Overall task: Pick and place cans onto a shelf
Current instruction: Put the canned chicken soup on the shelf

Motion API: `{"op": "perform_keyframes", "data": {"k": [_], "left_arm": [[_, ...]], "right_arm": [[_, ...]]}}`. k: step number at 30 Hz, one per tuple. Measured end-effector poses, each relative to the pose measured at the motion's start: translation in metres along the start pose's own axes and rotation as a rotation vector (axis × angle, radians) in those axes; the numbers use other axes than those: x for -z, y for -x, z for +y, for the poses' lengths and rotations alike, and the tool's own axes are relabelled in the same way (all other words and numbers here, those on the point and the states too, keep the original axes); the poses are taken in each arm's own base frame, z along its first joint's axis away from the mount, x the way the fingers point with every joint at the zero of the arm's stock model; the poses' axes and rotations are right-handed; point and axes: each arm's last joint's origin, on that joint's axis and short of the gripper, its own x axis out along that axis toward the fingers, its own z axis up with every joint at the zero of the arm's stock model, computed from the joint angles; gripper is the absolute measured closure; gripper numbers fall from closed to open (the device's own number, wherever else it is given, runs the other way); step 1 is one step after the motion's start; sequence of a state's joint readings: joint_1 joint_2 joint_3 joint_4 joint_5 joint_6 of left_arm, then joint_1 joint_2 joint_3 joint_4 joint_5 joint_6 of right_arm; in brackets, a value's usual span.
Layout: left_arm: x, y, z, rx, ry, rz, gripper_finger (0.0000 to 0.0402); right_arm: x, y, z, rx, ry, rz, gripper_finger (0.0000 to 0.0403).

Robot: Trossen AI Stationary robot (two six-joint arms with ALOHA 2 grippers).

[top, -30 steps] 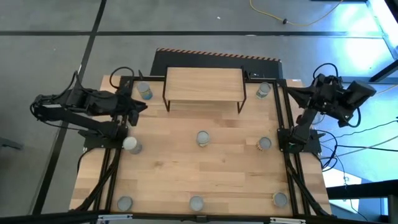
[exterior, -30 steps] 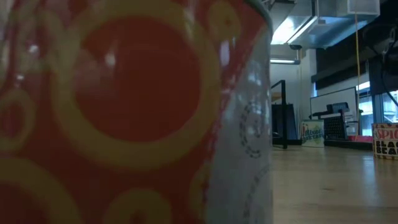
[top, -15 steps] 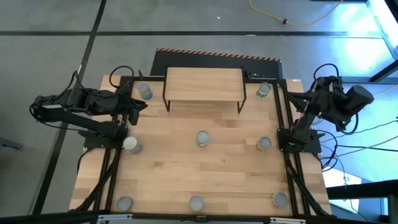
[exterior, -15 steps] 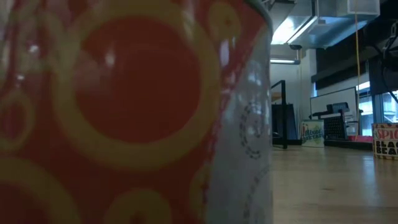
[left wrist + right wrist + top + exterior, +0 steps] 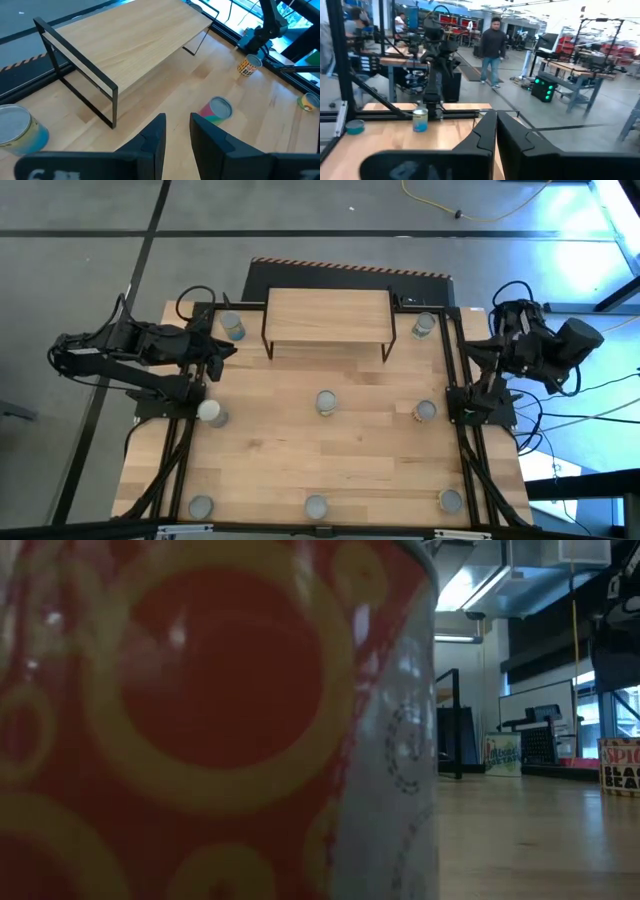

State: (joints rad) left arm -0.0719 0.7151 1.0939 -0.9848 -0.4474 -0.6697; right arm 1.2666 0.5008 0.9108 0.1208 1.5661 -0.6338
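Cans [image 5: 326,402] dot the table [image 5: 270,460] around the bare shelf [image 5: 327,317].

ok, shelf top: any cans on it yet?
Empty. The shelf shows bare wood in the high view; the cans stand on the table.

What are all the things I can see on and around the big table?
cans: eight, silver tops; two beside the shelf's ends, three across the table's middle, three along its near edge
shelf: one, light wood on black legs, at the table's far edge, nothing on it
table: one, light wood
people: three, one in a dark top, standing, in the room beyond, two more at the back left
left gripper: jaws slightly apart, empty, by the table's left side
right gripper: jaws shut, empty, off the table's right side
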Motion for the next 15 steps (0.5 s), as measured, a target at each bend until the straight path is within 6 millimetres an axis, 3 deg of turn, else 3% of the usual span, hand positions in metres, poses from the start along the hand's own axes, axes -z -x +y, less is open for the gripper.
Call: {"op": "perform_keyframes", "data": {"k": [3,10,15], "left_arm": [[0.0,0.0,0.0,0.0,0.0,0.0,0.0321],[0.0,0.0,0.0,0.0,-0.001,0.0,0.0321],[0.0,0.0,0.0,0.0,-0.001,0.0,0.0321]], "right_arm": [[-0.008,0.0,-0.013,0.009,-0.044,0.003,0.0385],[-0.017,-0.002,-0.024,0.07,0.081,0.013,0.0386],[-0.018,-0.004,-0.015,0.112,0.114,0.021,0.0386]]}}
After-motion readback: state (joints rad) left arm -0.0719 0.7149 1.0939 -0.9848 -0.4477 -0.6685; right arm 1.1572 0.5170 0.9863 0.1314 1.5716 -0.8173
